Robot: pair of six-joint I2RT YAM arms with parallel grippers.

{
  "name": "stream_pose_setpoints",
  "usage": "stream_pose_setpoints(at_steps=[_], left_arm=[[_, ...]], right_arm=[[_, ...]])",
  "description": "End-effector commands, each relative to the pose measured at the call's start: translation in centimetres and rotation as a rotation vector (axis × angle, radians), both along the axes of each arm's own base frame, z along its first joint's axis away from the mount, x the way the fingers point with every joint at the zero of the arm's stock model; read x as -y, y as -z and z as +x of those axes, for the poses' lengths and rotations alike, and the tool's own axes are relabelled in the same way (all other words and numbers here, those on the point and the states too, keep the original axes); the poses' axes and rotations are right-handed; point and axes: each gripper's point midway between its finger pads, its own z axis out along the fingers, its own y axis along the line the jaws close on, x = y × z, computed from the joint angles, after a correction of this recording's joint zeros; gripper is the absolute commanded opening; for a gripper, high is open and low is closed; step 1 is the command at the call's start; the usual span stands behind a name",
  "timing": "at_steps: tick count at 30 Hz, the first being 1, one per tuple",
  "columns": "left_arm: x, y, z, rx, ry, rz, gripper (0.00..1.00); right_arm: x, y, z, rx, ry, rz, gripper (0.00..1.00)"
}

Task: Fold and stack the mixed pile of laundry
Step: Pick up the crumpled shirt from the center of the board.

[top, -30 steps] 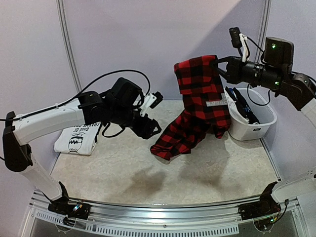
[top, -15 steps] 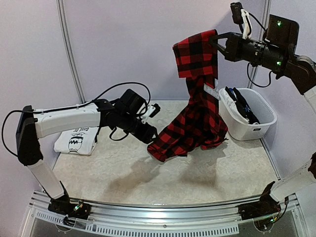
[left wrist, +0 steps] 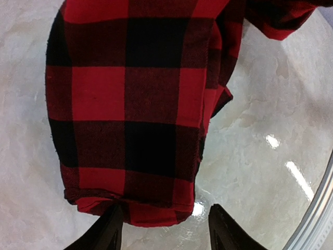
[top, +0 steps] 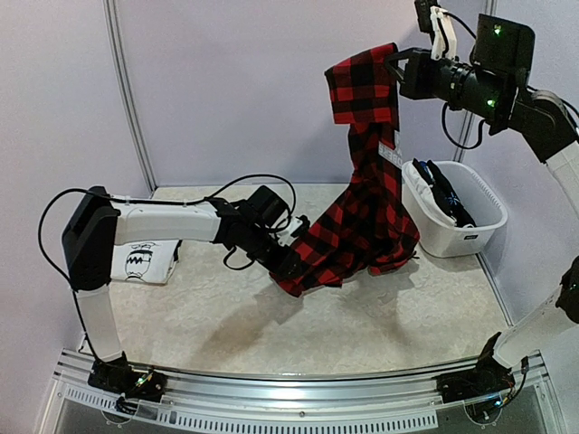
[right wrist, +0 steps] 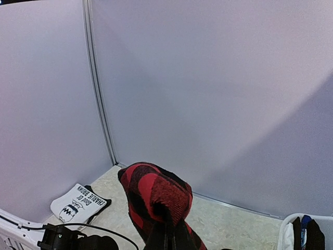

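The right gripper [top: 395, 72], clamped on the red-black plaid [top: 366, 217], has hoisted it higher at 1 o'clock — the left gripper [left wrist: 165, 208] has reached its low-hanging hem at centre, fingers [left wrist: 112, 229] apart on either side, not yet pinching — likely ready to spread it for folding.

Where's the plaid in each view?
Top external: plaid hangs from the right end effector at top right, down to mid-picture.
Left wrist: plaid fills the upper left, hem between the left end effector fingers.
Right wrist: plaid bunched at bottom centre.
Landmark: T-shirt, left in top external, bottom left in right wrist.
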Motion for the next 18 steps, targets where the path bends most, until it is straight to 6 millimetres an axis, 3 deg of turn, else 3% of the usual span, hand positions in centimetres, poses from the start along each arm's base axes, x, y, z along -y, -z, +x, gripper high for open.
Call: stream_pose_setpoints(at_steps=[1, 11, 18], left_arm=[[2.0, -0.2, -0.7, -0.001, 0.058, -0.029, 0.56], [3.2, 2.1, -1.2, -0.01, 0.09, 0.027, 0.5], [2.3, 2.7, 0.0, 0.03, 0.045, 0.091, 0.27]], right_arm=[[0.5, -0.9, 0.4, 0.033, 0.047, -0.014, 0.0], [-0.1, -0.3, 0.9, 0.04, 0.043, -0.054, 0.0], [-0.2, 0.2, 0.8, 0.036, 0.041, -0.086, 0.0]])
